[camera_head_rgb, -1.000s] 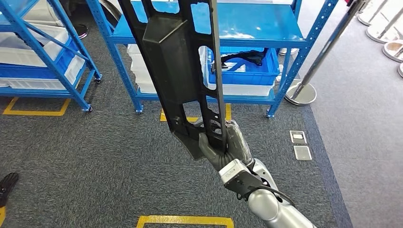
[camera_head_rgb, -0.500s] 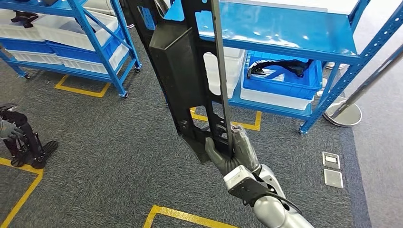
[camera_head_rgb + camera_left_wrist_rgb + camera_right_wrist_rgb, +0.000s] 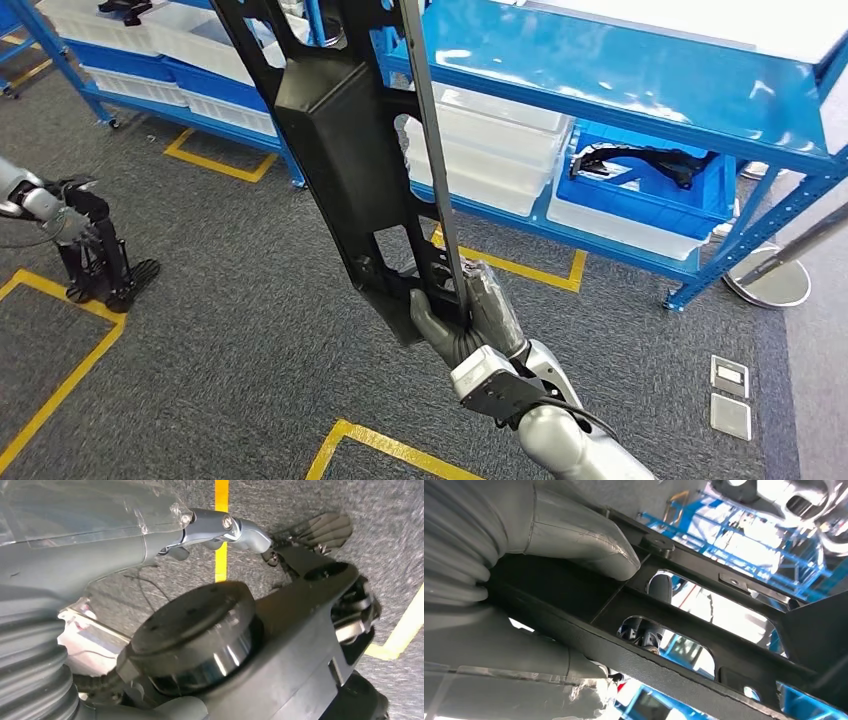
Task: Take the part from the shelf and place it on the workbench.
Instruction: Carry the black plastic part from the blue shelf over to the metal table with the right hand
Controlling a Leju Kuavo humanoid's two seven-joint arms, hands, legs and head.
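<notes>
The part (image 3: 340, 150) is a long black frame with cut-outs and a boxy middle section. It stands nearly upright, leaning up and to the left, in front of the shelves. My right hand (image 3: 465, 310) grips its lower end, thumb on one side and fingers wrapped round a rail. In the right wrist view the grey thumb of my right hand (image 3: 549, 530) presses on a bar of the part (image 3: 704, 605). My left hand (image 3: 50, 212) hangs low, out of the head view, holding nothing; the hand at the far left over the carpet is another robot's.
Blue shelving (image 3: 620, 70) runs across the back, with white bins (image 3: 500, 150) and a blue bin (image 3: 640, 190) holding another black part. Yellow tape (image 3: 60, 360) marks the grey carpet. A post base (image 3: 770, 280) and floor plates (image 3: 732, 400) lie at the right.
The whole picture has shifted as the camera turned: the shelves slid right and another robot came into view. The part stays in my right hand's grip.
</notes>
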